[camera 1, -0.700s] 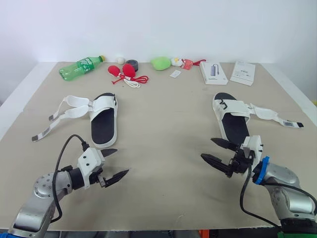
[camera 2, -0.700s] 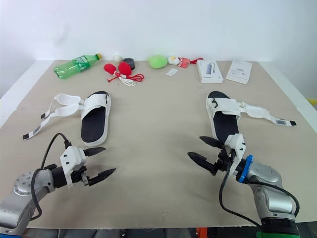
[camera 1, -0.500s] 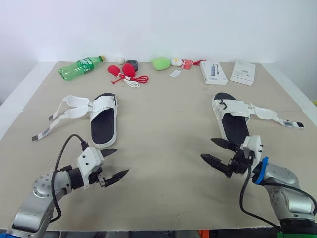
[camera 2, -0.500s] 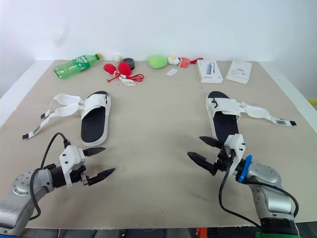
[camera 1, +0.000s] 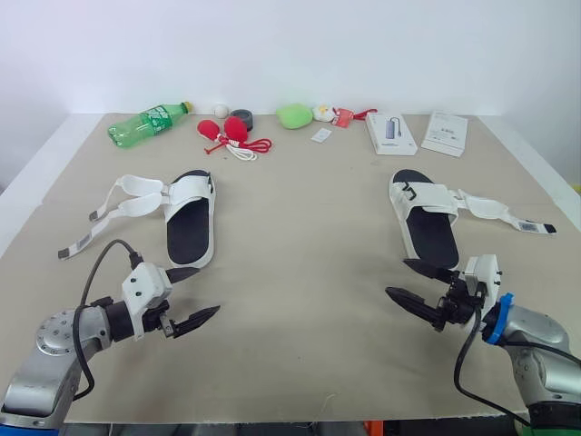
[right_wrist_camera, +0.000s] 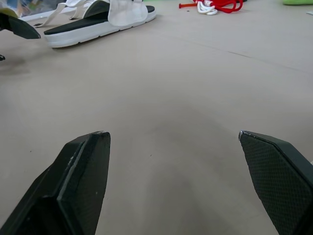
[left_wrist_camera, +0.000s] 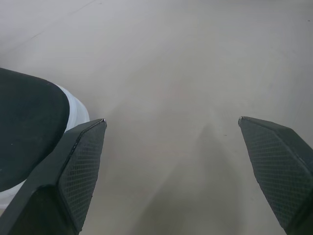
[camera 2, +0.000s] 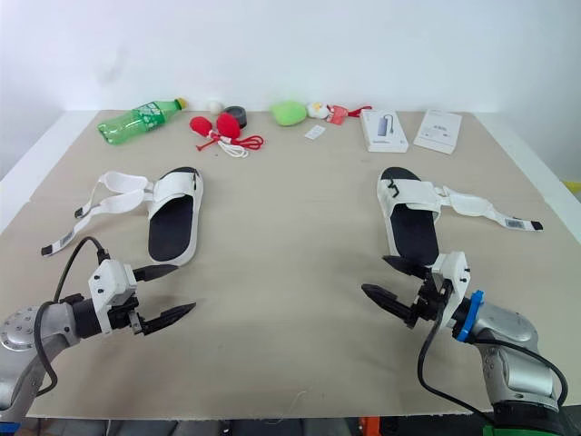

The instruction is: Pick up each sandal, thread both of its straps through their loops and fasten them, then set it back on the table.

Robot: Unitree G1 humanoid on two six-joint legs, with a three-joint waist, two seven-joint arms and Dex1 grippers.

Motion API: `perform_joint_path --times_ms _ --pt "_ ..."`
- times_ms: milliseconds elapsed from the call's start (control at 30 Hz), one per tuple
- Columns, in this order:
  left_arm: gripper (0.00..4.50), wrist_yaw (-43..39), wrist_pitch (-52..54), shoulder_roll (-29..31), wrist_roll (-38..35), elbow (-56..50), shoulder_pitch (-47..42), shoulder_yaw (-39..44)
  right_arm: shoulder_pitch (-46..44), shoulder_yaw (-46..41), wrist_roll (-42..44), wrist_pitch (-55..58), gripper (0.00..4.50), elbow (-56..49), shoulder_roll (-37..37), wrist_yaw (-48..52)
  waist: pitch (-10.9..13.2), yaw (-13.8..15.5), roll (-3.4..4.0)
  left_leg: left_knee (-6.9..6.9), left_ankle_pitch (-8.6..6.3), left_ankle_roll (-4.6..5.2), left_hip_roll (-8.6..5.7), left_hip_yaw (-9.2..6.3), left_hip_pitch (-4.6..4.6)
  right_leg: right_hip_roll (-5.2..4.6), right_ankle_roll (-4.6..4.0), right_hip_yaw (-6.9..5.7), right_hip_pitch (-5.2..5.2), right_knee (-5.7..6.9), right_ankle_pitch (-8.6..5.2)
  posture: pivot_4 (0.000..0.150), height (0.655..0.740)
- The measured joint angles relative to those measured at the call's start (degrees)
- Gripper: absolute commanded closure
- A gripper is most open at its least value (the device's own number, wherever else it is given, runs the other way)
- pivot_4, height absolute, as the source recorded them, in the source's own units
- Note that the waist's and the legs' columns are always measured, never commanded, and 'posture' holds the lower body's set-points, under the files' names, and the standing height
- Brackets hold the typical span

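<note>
Drawn outward, left hand point(camera 1: 210, 290) and right hand point(camera 1: 397, 278) gape wide; left sandal point(camera 1: 190, 229) heel partly hidden.

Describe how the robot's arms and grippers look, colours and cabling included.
Both arms are silver-grey metal tubes with rounded joints. The left gripper and right gripper each have a white blocky housing carrying two black, pointed fingers whose inner faces bear a fine cross-hatched texture. A black cable loops over each wrist. The right wrist has a blue ring behind its housing.
</note>
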Motion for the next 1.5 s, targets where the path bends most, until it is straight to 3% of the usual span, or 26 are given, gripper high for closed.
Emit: perform_joint_path --times_ms 100,267,433,733,1433,1500 --pt "0.05 0.21 0.77 -0.22 -0.1 -0.53 -1.25 -0.67 -0.76 -1.53 0.3 2.65 0.0 -0.09 0.11 -4.48 0.0 0.01 0.0 0.01 0.0 0.0 -0.01 0.0 0.0 -0.01 -0.01 0.01 0.0 0.0 0.01 0.15 0.74" --pt "0.05 1.65 8.84 -3.4 -3.63 -7.39 -12.89 -7.84 -8.79 -4.44 2.94 11.91 0.0 -4.69 0.81 -18.41 0.02 0.02 -0.02 0.15 0.01 0.02 -0.05 -0.01 -0.03 0.0 0.09 0.03 0.08 0.0 0.13 0.15 0.74" --pt "0.05 1.01 12.36 -5.31 -4.05 -7.19 -20.77 -12.92 -13.23 -3.55 0.8 15.42 0.0 -5.46 1.74 -26.59 0.01 -0.01 -0.02 0.1 0.01 0.07 -0.06 -0.03 -0.05 0.06 0.15 0.04 0.08 0.0 0.02 0.15 0.74" --pt "0.05 -0.81 12.63 -7.49 -3.59 -4.63 -25.02 -17.03 -16.1 0.96 -3.51 20.87 0.0 -4.92 4.55 -34.71 0.01 -0.16 -0.01 0.02 -0.06 0.19 -0.13 -0.1 -0.06 0.1 0.37 0.1 0.11 0.01 -0.05 0.15 0.74" --pt "0.05 1.14 13.01 -7.43 -2.98 -6.1 -22.75 -17.66 -26.56 4.66 -11.54 17.84 0.0 9.94 5.07 -34.61 0.02 -0.2 -0.01 0.13 -0.04 0.21 -0.12 -0.08 -0.05 0.11 0.29 0.14 0.17 0.01 0.01 0.15 0.74" --pt "0.05 1.4 13.73 -7.6 -4.2 -6.75 -22.39 -16.69 -29.11 5.74 -13.21 15.44 0.0 15.0 5.55 -34.2 0.02 -0.26 -0.01 0.14 -0.03 0.22 -0.12 -0.06 -0.03 0.11 0.27 0.16 0.16 0.01 0.04 0.15 0.74"
